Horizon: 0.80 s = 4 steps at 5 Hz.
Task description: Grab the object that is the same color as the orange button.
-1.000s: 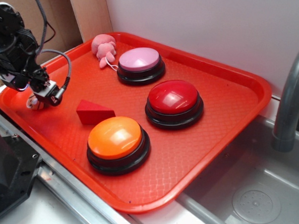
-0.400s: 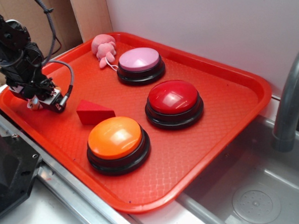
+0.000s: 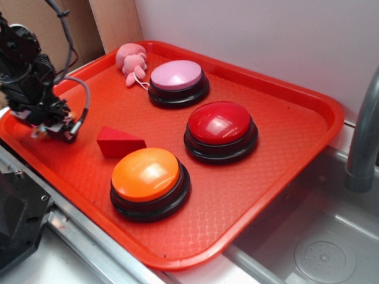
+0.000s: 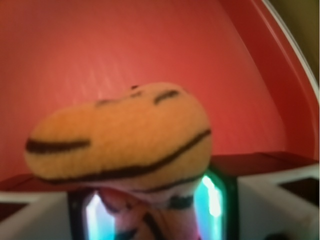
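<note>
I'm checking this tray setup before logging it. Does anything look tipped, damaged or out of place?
Nothing stands out. The three dome buttons sit upright on the red plastic tray; the small orange striped plush tiger is between the gripper fingers.

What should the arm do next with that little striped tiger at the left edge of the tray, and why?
Probably lift straight up. The wrist view shows the orange plush tiger sitting between the jaws, and the exterior view has the gripper down low on the red tray near its left rim.
</note>
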Each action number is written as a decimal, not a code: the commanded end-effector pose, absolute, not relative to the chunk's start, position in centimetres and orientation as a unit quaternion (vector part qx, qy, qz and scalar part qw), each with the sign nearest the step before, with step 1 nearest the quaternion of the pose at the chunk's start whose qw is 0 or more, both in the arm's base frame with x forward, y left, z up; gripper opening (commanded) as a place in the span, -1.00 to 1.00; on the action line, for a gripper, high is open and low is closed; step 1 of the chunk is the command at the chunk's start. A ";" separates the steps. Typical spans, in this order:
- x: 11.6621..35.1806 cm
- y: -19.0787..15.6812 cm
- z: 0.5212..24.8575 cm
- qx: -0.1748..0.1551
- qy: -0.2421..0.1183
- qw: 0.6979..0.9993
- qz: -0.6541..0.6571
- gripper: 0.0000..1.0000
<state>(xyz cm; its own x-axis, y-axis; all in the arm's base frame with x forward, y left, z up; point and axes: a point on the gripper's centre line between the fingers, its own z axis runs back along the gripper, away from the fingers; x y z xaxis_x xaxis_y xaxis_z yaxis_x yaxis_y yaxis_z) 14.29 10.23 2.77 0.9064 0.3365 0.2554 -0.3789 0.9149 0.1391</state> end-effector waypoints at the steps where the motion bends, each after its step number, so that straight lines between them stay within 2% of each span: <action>1: 16.1 7.6 12.3 0.052 -0.103 0.958 0.261 -1.00; 2: 18.5 3.7 17.4 0.013 -0.112 0.965 0.238 -1.00; 3: 20.2 1.0 22.0 -0.001 -0.123 0.967 0.223 -1.00; 4: 21.2 -0.6 24.3 -0.001 -0.150 0.964 0.219 -1.00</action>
